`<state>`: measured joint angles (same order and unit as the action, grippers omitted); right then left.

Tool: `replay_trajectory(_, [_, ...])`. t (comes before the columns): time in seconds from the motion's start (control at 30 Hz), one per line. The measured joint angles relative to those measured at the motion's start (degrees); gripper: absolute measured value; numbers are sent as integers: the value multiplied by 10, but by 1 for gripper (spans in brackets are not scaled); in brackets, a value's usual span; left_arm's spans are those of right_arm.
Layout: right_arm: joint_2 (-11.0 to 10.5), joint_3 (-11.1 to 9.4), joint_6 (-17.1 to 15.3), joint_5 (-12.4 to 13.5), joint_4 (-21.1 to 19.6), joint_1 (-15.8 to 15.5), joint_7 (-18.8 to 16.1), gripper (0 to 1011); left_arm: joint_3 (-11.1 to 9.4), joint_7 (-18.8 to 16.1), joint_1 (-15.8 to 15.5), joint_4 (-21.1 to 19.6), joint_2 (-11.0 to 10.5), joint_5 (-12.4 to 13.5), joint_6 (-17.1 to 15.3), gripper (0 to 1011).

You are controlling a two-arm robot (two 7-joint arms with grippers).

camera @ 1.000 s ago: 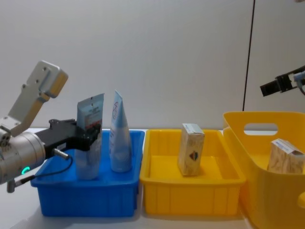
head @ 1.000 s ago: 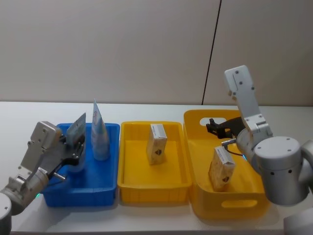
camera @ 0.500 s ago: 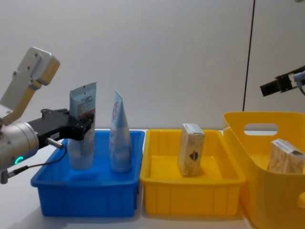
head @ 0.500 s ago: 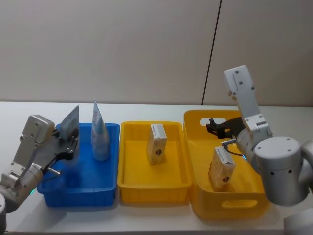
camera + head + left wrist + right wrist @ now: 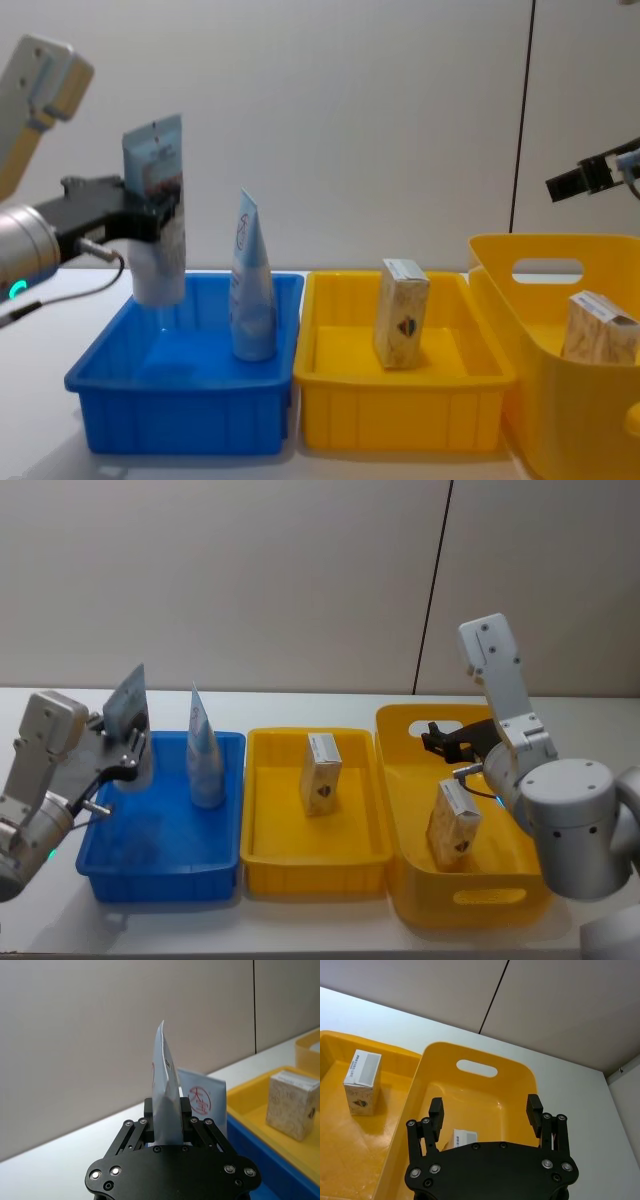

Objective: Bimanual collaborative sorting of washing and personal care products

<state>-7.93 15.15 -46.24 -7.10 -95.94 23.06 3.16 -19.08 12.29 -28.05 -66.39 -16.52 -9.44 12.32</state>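
1. Head view: left gripper (image 5: pixel 120 755) clamps one tube (image 5: pixel 127 702) above the blue bin's (image 5: pixel 160 885) left rim; a second tube (image 5: pixel 203 765) stands inside.
2. Left wrist view: fingers (image 5: pixel 186 1109) pinch the tube's soft body; a fast swing could make it slip.
3. Right wrist view: right gripper (image 5: pixel 486 1107) hangs spread, empty, over the basket (image 5: pixel 475 1052); a carton (image 5: pixel 465 1136) sits below.
4. Chest view: the held tube's base sits near rim height; a low sweep could snag it.

- We count two tubes: the left tube (image 5: pixel 127 712) and the right tube (image 5: pixel 203 755).
- We count two cartons: the middle carton (image 5: pixel 322 773) and the right carton (image 5: pixel 453 825).
- We count one blue bin (image 5: pixel 165 880).
- We count two yellow bins: the shallow yellow bin (image 5: pixel 315 877) and the deep yellow bin (image 5: pixel 425 895).
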Motion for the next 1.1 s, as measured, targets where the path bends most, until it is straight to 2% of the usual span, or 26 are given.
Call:
replay_trajectory(0.27, [0, 0, 0, 0, 0, 0, 0, 1004, 15, -3, 0, -54, -8, 2, 8, 259])
replay_trajectory(0.6, [1, 2, 6, -3, 4, 4, 0, 1004, 23, 6, -19, -84, -9, 4, 37, 259])
replay_trajectory(0.87, [4, 12, 38, -12, 15, 14, 5, 1004, 23, 34, -49, -91, 1, -5, 75, 259])
replay_trajectory(1.1, [2, 27, 88, -19, 22, 21, 1, 1004, 17, 62, -69, -86, 11, -21, 96, 259])
